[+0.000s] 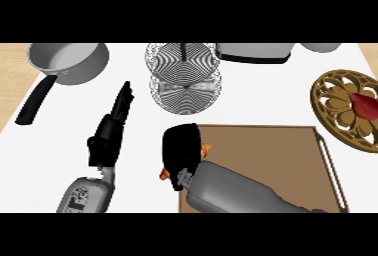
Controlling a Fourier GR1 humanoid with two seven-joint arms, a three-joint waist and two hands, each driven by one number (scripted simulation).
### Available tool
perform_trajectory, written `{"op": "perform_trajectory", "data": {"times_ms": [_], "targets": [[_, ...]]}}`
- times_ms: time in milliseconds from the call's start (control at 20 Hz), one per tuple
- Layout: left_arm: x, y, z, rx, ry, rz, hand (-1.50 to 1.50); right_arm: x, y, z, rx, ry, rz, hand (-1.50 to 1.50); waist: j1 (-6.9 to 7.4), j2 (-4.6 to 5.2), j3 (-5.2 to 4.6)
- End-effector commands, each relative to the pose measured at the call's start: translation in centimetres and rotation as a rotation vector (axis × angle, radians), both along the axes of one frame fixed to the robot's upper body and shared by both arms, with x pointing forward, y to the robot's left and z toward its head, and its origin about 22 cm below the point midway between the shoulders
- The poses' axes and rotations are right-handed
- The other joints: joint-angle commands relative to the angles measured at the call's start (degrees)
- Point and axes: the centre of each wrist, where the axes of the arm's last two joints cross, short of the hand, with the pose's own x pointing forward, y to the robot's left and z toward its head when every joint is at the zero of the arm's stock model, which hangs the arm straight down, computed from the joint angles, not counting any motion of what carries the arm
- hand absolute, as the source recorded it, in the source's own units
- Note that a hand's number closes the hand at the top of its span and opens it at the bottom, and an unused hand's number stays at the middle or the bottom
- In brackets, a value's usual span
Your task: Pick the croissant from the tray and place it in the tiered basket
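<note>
Your right robot hand (181,150) curls over the croissant (205,149) at the tray (280,150) edge; lift and carry to the basket (184,75) remain. Left robot hand (105,137) rests open.

The white counter (244,107) carries a grey pot (68,62) far left, a wire tiered basket (184,75) far centre, a brown tray (273,165) near right, and a carved wooden trivet (336,112) at the right edge.
</note>
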Motion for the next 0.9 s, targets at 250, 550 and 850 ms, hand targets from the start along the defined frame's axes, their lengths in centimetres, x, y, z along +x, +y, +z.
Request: {"op": "perform_trajectory", "data": {"times_ms": [250,550,850], "targets": [[0.2,0.6,0.8,-0.017,0.017,0.031,0.00,-0.6,3.7,8.9,0.109,-0.273,-0.126,1.50,-1.84,-0.79,-0.03],[-0.6,0.9,-1.1,0.001,0.031,0.054,0.00,-1.2,4.9,16.5,0.209,-0.351,-0.132,1.50,-3.28,-1.00,-0.07],[-0.5,1.0,-0.7,-0.002,0.021,0.055,0.00,-0.3,5.8,23.1,0.276,-0.372,-0.147,1.50,-3.47,-0.91,-0.10]]}}
